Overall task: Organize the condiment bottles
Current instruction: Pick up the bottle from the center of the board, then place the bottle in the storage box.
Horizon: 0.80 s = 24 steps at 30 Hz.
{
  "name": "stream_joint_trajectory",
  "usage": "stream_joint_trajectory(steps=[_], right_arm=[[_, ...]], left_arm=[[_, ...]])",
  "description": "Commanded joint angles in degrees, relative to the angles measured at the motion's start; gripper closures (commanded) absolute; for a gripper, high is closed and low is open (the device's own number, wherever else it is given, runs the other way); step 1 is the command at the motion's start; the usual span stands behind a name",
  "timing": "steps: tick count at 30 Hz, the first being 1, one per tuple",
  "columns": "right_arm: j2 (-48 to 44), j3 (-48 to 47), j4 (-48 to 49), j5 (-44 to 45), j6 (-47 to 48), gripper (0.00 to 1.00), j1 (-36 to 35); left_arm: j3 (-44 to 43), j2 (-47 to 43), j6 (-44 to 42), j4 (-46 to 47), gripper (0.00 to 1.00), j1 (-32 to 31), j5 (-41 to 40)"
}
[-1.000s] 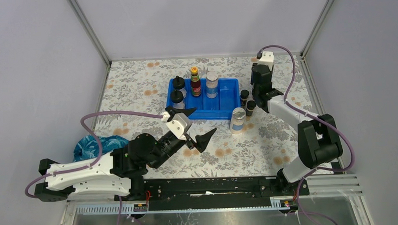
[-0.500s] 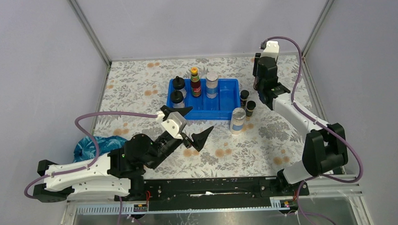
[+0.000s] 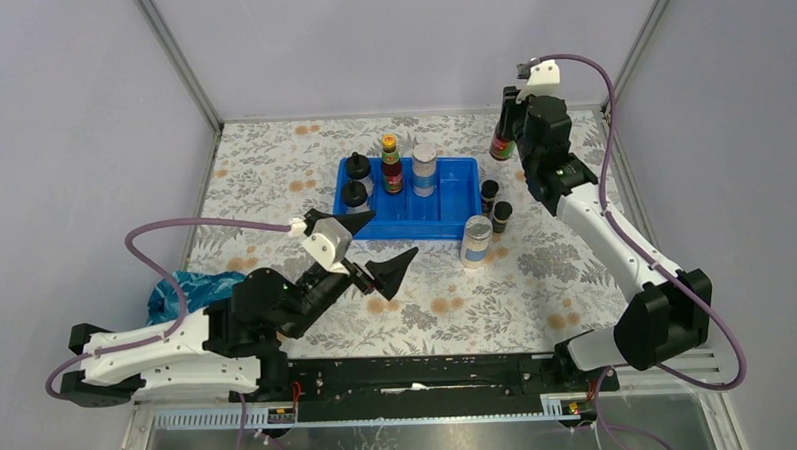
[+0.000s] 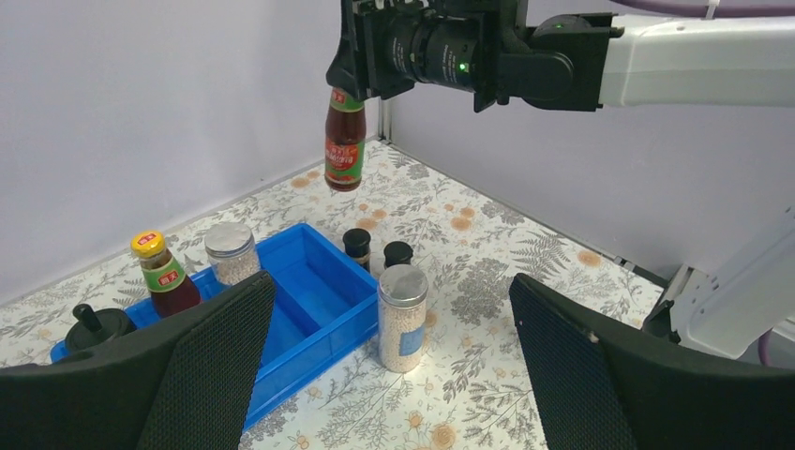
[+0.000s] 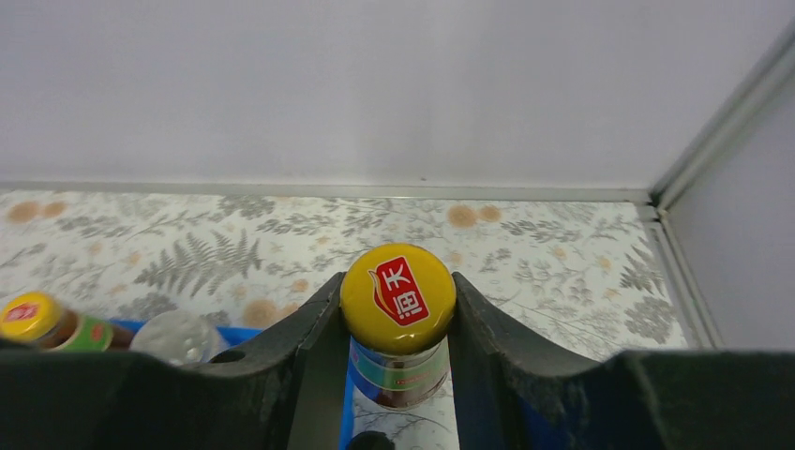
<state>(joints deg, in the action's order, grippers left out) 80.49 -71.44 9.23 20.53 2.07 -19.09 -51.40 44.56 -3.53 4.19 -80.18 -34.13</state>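
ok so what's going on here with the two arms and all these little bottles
The right gripper holds a yellow-capped bottle by its neck, up in the air near the far right corner. The left gripper hangs open and empty before the blue tray. In the tray: two black-domed bottles, another yellow-capped bottle and a silver-lidded jar. A second jar and two tiny black-capped bottles stand on the table right of it.

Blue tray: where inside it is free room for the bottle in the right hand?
Free: the near right part of the tray, in front of the red-labelled bottle and the silver-lidded jar. Crowded: its left end, with two black-domed bottles.
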Motion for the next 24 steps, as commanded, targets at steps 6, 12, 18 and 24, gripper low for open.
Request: stream_joint_trajectory(steps=[6, 12, 18, 24], right_arm=[[-1.9, -5.4, 5.3, -10.3, 0.3, 1.0, -6.2], [0.3, -5.4, 6.9, -16.8, -1.4, 1.0, -10.2], [3.7, -7.3, 7.4, -20.4, -0.4, 1.0, -14.7], [7.4, -9.5, 7.4, -23.8, 1.0, 1.0, -17.9]], left_arm=[[-1.9, -3.9, 1.5, -2.0, 0.01, 0.5, 0.3], [-4.0, -6.1, 1.9, -6.5, 0.01, 0.5, 6.1], [-5.5, -7.4, 1.1, -9.9, 0.02, 0.5, 11.5], [-6.8, -6.3, 0.1, -11.7, 0.02, 0.5, 14.2]])
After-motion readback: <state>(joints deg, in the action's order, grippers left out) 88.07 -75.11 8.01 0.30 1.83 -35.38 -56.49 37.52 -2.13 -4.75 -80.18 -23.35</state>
